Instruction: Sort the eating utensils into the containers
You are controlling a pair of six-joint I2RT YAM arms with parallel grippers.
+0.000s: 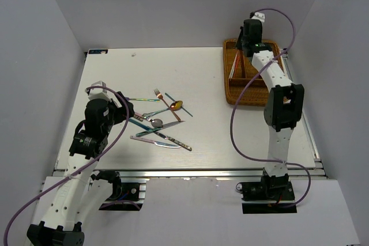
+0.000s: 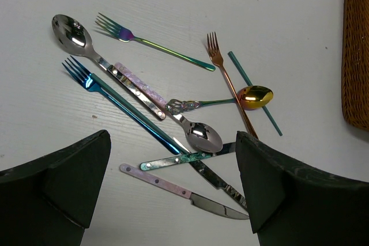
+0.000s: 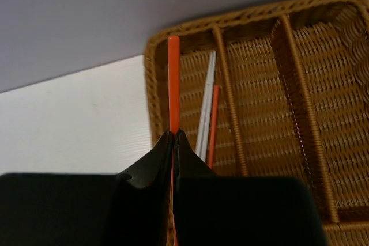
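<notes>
A pile of metal utensils (image 1: 158, 122) lies mid-table: forks, spoons, knives and a teal chopstick (image 2: 253, 91). My left gripper (image 2: 173, 191) is open above the pile, over a pink-handled knife (image 2: 179, 191) and a green-handled knife (image 2: 173, 159). My right gripper (image 3: 173, 136) is shut on a red chopstick (image 3: 173, 84), held above the left long slot of the wicker tray (image 3: 151, 84). Two white chopsticks (image 3: 206, 108) and another red chopstick (image 3: 213, 119) lie in that slot.
The tray (image 1: 230, 93) stands at the back right near the wall. White walls enclose the table on three sides. The tray's edge shows at the right of the left wrist view (image 2: 354, 56).
</notes>
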